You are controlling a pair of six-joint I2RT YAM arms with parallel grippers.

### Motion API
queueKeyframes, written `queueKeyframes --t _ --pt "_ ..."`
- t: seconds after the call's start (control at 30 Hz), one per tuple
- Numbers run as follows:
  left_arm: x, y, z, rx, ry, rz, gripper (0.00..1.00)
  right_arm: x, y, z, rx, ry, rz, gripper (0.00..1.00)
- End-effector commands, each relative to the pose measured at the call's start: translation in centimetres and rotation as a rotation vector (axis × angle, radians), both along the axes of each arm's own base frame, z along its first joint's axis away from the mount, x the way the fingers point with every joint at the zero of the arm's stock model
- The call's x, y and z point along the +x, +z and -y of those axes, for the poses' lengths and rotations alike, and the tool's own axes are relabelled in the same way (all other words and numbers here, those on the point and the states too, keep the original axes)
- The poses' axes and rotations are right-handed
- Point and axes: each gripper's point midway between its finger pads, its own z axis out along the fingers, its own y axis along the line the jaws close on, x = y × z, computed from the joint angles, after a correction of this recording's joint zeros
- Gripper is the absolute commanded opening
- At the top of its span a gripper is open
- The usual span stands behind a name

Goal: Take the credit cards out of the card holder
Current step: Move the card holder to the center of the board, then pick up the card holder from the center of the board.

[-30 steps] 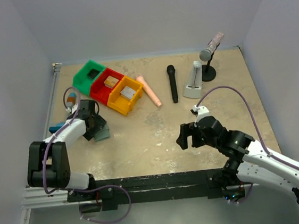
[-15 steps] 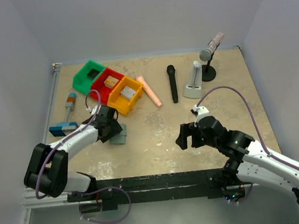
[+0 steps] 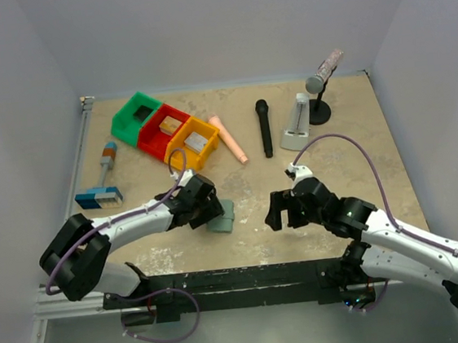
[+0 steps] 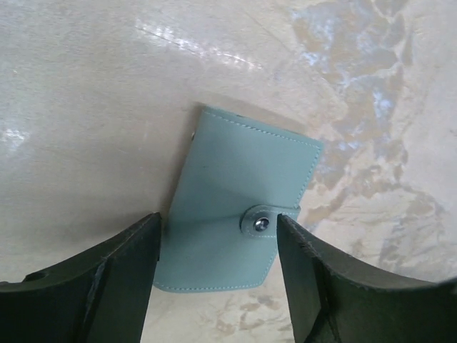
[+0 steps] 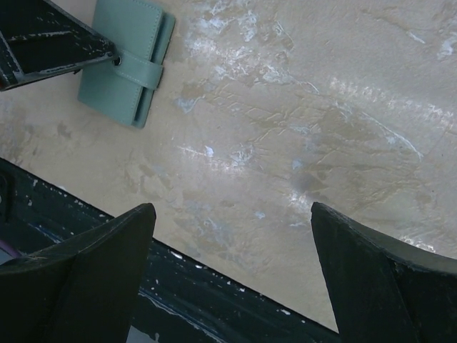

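Now L fingers (image 4: 121,286) open around snapped-shut card holder (image 4: 235,186); R fingers (image 5: 93,271) wide apart

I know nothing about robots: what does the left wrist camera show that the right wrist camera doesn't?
Only the left wrist view: both left fingers flanking the card holder, close up. Only the right wrist view: the right fingers spread wide with nothing between them, and the black rail along the near edge of the table. Both: the closed teal holder lying on the mottled table, a left finger against it, no cards showing.
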Motion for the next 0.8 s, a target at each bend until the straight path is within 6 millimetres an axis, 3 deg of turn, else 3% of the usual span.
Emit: queueKeyframes --t 0.0,0.17,0.3,0.43,0.6,0.77 --pt "1.3 3.4 2.0 -0.077 0.044 0.044 0.73 0.4 1.6 -0.9 0.045 -0.004 0.015 0.95" --pt "1.7 7.3 -0.5 -0.031 0.066 0.155 0.85 0.5 2.5 -0.4 0.034 -0.003 0.049 0.95" --pt "1.2 8.4 -3.1 0.02 0.066 0.216 0.9 0.8 2.8 -1.5 0.025 0.032 0.05 0.94" --pt "0.1 5.9 -4.3 0.0 0.017 0.199 0.86 1.9 2.5 -3.1 -0.015 0.01 0.061 0.9" --pt "-0.2 2.7 -4.7 -0.112 -0.027 0.162 0.76 2.2 2.1 -8.0 0.108 0.083 -0.018 0.85" --pt "0.7 2.1 -4.3 -0.142 -0.071 0.184 0.54 3.2 1.2 -11.5 0.107 0.117 -0.106 0.5"
